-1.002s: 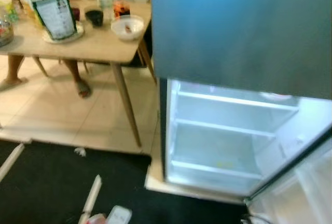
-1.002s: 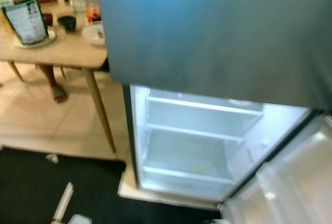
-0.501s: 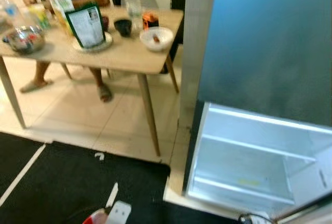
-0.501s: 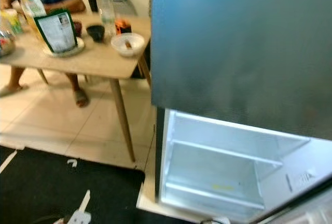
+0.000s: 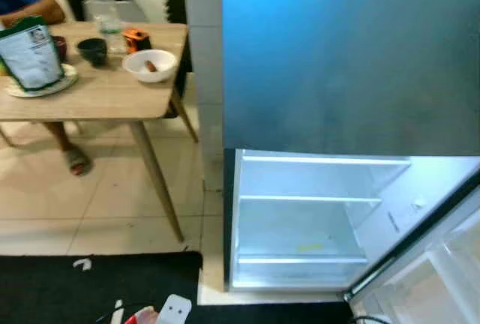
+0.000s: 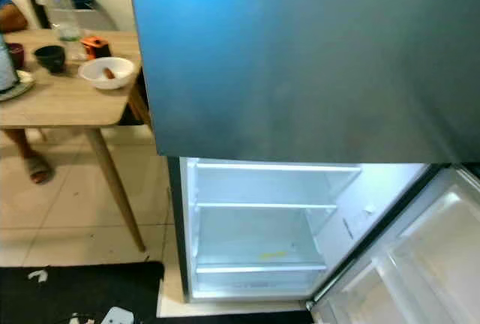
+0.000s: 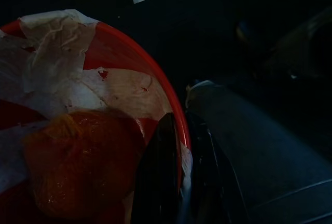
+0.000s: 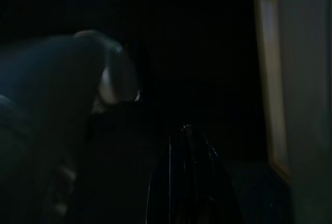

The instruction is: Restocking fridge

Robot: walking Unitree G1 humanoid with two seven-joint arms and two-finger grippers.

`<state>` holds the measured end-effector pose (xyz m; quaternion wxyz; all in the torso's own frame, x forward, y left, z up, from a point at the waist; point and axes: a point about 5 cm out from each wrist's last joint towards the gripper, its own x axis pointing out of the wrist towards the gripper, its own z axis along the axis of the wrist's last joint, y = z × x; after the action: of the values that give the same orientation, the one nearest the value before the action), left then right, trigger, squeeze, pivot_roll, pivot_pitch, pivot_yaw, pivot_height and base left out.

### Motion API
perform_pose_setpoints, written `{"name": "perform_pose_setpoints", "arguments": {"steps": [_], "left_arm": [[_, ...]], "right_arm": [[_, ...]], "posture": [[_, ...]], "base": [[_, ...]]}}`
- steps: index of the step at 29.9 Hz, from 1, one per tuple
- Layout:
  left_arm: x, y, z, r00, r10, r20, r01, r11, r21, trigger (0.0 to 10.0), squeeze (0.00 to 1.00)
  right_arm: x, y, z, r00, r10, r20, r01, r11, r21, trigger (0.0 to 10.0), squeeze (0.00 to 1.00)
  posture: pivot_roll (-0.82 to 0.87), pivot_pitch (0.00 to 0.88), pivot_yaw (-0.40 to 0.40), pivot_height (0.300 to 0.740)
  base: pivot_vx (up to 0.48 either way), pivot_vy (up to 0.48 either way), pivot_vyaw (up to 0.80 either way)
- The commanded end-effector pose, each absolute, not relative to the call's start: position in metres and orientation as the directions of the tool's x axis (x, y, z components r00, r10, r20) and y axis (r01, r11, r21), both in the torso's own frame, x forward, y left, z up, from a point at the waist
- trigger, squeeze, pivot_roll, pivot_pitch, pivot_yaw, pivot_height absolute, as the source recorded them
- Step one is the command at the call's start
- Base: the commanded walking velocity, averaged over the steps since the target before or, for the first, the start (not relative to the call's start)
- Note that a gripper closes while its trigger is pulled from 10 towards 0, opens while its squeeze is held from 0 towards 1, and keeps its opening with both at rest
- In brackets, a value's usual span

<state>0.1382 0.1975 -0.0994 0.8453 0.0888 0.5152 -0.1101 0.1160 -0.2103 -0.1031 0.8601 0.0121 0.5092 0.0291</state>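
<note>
Two closed grippers now facing open fridge (image 5: 300, 219) squarely after turning right from table (image 5: 97, 91): left gripper (image 7: 179, 182) pinching red bowl (image 7: 104, 130) rim, right gripper (image 8: 187, 182) hanging empty, loading coming next.

A wooden table (image 5: 97, 99) stands on the pale tiled floor (image 5: 97, 204), carrying a white bowl (image 5: 150, 64), a dark cup (image 5: 93, 50), a clear bottle (image 6: 58, 1), a small orange item (image 5: 136, 39) and a green-edged packet (image 5: 30, 52) on a plate. A black mat (image 5: 75, 286) covers the near floor. The lit fridge shelves (image 5: 307, 199) look bare
</note>
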Motion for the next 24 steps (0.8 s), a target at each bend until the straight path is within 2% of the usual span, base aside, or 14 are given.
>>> {"name": "perform_pose_setpoints", "arguments": {"steps": [1, 7, 15, 24], "left_arm": [[0.1307, 0.1979, -0.1021, 0.421, -0.091, -0.902, 0.282, 0.959, 0.035, 10.0, 0.00], [0.1307, 0.1976, -0.1022, 0.418, -0.094, -0.903, 0.288, 0.957, 0.033, 10.0, 0.00], [0.1292, 0.1966, -0.1029, 0.408, -0.100, -0.908, 0.300, 0.954, 0.030, 10.0, 0.00], [0.1299, 0.1984, -0.1024, 0.420, -0.086, -0.904, 0.290, 0.956, 0.044, 10.0, 0.00]], "right_arm": [[0.1197, -0.2109, -0.1018, 0.492, 0.061, -0.869, -0.040, 0.998, 0.047, 10.0, 0.00], [0.1197, -0.2110, -0.1017, 0.492, 0.061, -0.869, -0.040, 0.998, 0.047, 10.0, 0.00], [0.1201, -0.2108, -0.1015, 0.494, 0.064, -0.867, -0.043, 0.998, 0.049, 10.0, 0.00], [0.1203, -0.2094, -0.1016, 0.495, 0.070, -0.866, -0.049, 0.997, 0.052, 10.0, 0.00]], "posture": [[-0.05, 0.080, -0.002, 0.740], [-0.05, 0.080, -0.002, 0.740], [-0.05, 0.080, -0.003, 0.740], [-0.05, 0.080, -0.003, 0.740]], "base": [[0.000, 0.000, 0.00], [0.000, 0.000, 0.00], [0.000, -0.417, 0.00], [0.000, 0.000, 0.00]]}}
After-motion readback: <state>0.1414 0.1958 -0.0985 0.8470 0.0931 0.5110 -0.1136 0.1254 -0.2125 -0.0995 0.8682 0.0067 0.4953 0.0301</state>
